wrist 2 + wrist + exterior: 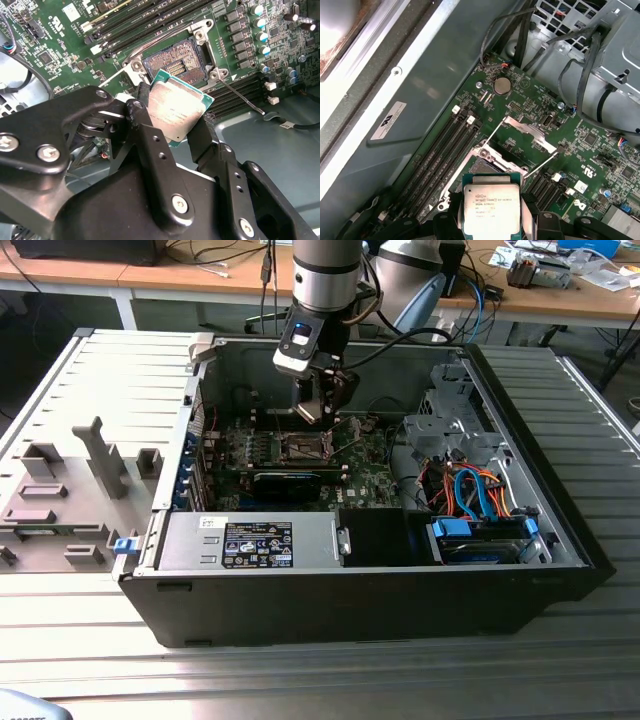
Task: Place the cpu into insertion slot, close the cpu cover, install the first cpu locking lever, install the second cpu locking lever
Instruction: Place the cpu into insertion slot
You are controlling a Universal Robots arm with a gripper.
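Note:
My gripper (175,114) is shut on the cpu (176,107), a small silvery square chip with a green edge, gripped on two opposite sides. In both wrist views the chip hangs tilted just above and beside the insertion slot (175,62), whose dark pin field lies uncovered. The cpu (491,207) sits close above the insertion slot (487,169). To the right of the slot in the exterior view, the cpu cover (530,131) stands raised. Two thin locking levers (492,134) (540,166) are swung up. In the exterior view the gripper (320,412) hovers over the slot (303,448) inside the open case.
Long black memory slots (440,150) flank the socket. A black card (287,483) lies in front of it. The power supply (250,543) fills the front left, and a drive cage with orange and blue cables (470,490) sits at the exterior view's right. Case walls (350,615) surround the board.

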